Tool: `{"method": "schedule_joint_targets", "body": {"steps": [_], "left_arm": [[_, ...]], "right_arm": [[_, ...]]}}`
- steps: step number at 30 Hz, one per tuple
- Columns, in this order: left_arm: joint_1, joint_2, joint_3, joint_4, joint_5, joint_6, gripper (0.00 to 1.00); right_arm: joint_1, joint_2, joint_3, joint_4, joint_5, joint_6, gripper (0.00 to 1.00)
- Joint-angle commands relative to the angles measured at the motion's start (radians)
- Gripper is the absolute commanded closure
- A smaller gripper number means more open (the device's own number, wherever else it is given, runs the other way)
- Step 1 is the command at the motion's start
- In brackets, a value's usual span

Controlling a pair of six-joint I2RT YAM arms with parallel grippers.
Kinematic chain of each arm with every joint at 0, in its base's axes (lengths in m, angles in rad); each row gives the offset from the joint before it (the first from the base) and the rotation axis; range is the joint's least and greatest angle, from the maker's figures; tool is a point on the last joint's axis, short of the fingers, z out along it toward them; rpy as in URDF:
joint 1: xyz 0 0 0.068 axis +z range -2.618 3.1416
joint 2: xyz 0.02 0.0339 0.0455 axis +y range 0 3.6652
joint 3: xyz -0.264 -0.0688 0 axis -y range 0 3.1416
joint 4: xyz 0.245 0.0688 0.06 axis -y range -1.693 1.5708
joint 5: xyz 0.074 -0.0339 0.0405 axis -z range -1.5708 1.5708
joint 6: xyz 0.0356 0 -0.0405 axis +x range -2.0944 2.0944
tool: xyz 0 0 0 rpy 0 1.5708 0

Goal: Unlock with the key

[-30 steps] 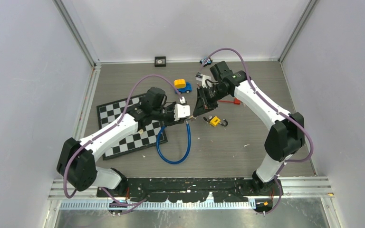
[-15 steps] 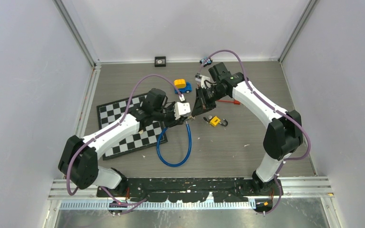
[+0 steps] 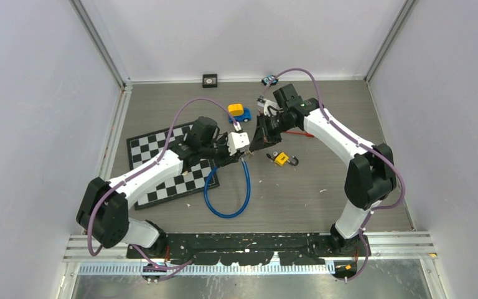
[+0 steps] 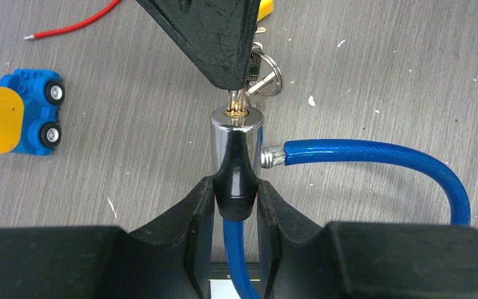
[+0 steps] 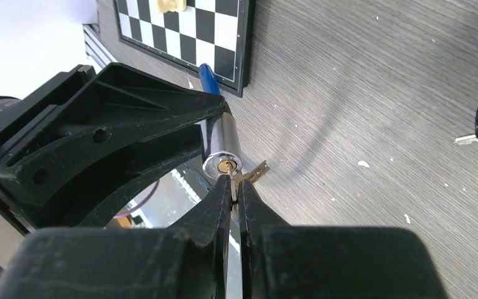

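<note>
Table (image 3: pixel 348 180): the lock is held up off it, mid-field between the 2 arms.

Left gripper (image 4: pixel 236 194): jaws part closed, clamped on the black collar of the lock barrel (image 4: pixel 236 134).

Right gripper (image 5: pixel 235 194): jaws nearly shut, pinching the key (image 5: pixel 231 180).

Blue cable (image 3: pixel 227 212): loop trails down to the table, metal end seated in the barrel's side, so not unlocked yet.

Progress est.: key tip is in the keyhole, depth unclear, no sign of a turn. Left to do: seat fully, turn, pull cable end out.

Barrel long axis runs crosswise to the left fingers, keyhole face pointing away from them toward the right gripper. Key shaft looks approx. coaxial.

Second key sticks out beside the key.
</note>
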Motion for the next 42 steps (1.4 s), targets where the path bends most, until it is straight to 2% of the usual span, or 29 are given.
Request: {"method": "schedule_joint_targets", "body": {"steps": [1, 5, 11, 18, 25, 28, 30, 33, 40, 42], "left_arm": [[-0.017, -0.013, 0.025, 0.166, 0.018, -0.041, 1.0], [-0.018, -0.013, 0.016, 0.166, 0.003, -0.011, 1.0], [-0.023, -0.005, 0.023, 0.166, -0.03, -0.013, 1.0], [-0.023, 0.019, 0.039, 0.175, 0.028, -0.076, 1.0], [-0.025, 0.039, 0.055, 0.163, -0.03, -0.048, 1.0], [-0.022, 0.044, 0.071, 0.152, 0.033, -0.078, 1.0], [-0.02, 0.052, 0.074, 0.153, 0.09, -0.098, 1.0], [-0.019, 0.066, 0.069, 0.156, 0.102, -0.106, 1.0], [-0.043, 0.066, 0.065, 0.156, -0.096, -0.019, 1.0], [-0.044, 0.065, 0.067, 0.155, -0.086, -0.028, 1.0]], "right_arm": [[0.018, 0.029, -0.039, 0.134, -0.147, 0.114, 1.0], [0.013, 0.037, -0.054, 0.167, -0.181, 0.149, 1.0], [0.013, 0.043, -0.057, 0.159, -0.153, 0.143, 0.98], [0.023, 0.033, -0.063, 0.159, -0.143, 0.071, 0.99], [0.032, 0.028, -0.058, 0.148, -0.128, 0.067, 0.89], [0.038, 0.033, -0.044, 0.13, -0.113, 0.041, 0.87], [0.045, 0.035, -0.036, 0.117, -0.1, 0.02, 0.88], [0.05, 0.028, -0.037, 0.107, -0.07, 0.0, 0.91], [0.045, 0.032, -0.029, 0.113, -0.091, 0.059, 0.98], [0.041, 0.043, -0.03, 0.132, -0.13, 0.08, 1.0]]}}
